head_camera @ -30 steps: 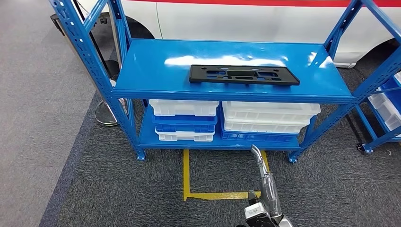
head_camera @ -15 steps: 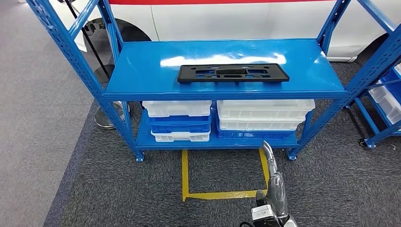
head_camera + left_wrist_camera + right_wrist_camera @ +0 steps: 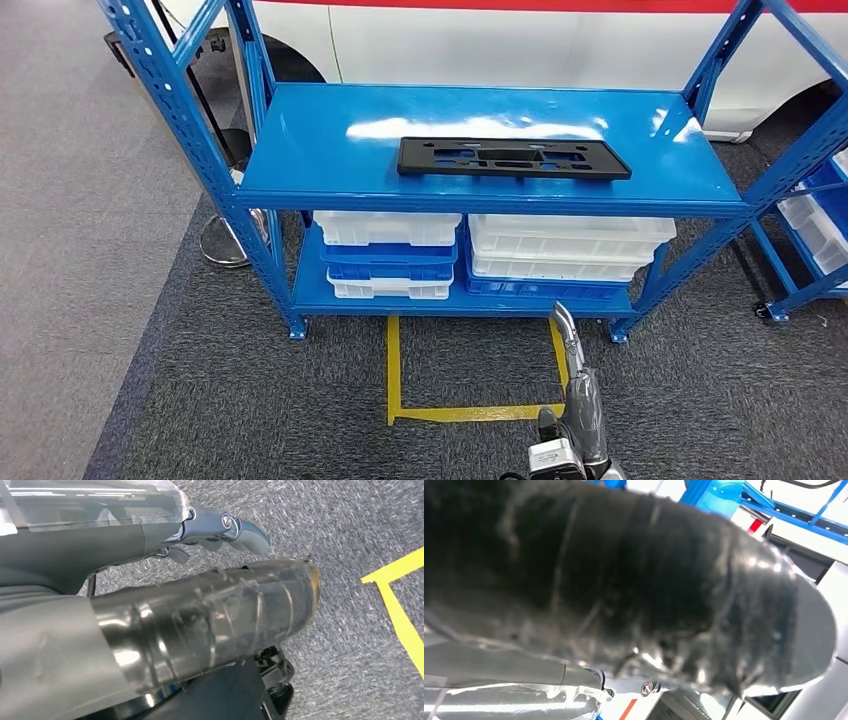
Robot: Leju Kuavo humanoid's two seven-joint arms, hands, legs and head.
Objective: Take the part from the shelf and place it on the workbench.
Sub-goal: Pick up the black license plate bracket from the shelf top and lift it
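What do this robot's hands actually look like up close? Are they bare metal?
Not quite. The left hand has a thick grey thumb wrapped in shiny clear tape, beside slimmer dark fingers with small round pivots. The right hand looks silver-grey from above; up close its thumb is dark and glossy with wrap.

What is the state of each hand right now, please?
Left hand: holds nothing; open.
Right hand: holds nothing, fingers extended, appears open.
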